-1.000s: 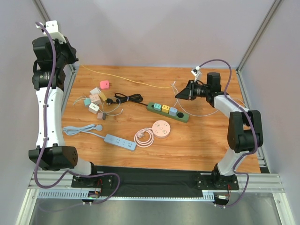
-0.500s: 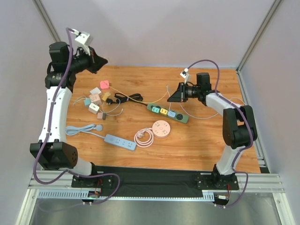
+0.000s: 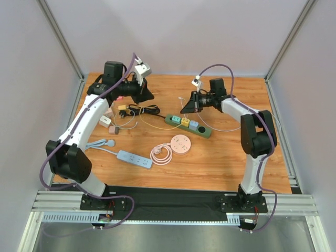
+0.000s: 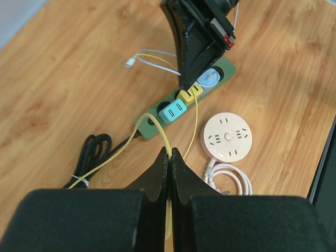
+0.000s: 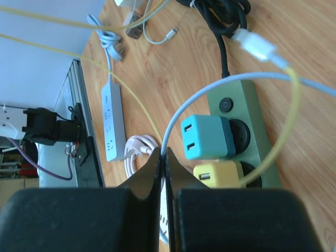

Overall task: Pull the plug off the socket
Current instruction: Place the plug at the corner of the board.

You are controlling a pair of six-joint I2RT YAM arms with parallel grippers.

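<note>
A green power strip (image 3: 207, 132) lies mid-table with a teal plug (image 3: 175, 119), a yellow plug (image 3: 185, 122) and a light blue plug (image 3: 193, 125) seated in it. My left gripper (image 3: 151, 98) hovers left of the strip. In the left wrist view it (image 4: 169, 152) is shut on the yellow cable (image 4: 195, 118) that runs to the yellow plug (image 4: 189, 94). My right gripper (image 3: 182, 111) is at the strip's left end. In the right wrist view it (image 5: 164, 152) is shut on the light blue cable (image 5: 181, 113), beside the teal plug (image 5: 205, 137) and the yellow plug (image 5: 218, 173).
A pink round socket (image 3: 180, 144) with its coiled lead lies in front of the strip, and a blue power strip (image 3: 134, 158) lies at the front left. A coiled black cable (image 3: 143, 109) and several small pastel plugs (image 3: 107, 113) lie on the left.
My left arm has swung from the far left corner down and right to the back left part of the table. My right gripper has moved left, to the strip's left end.
</note>
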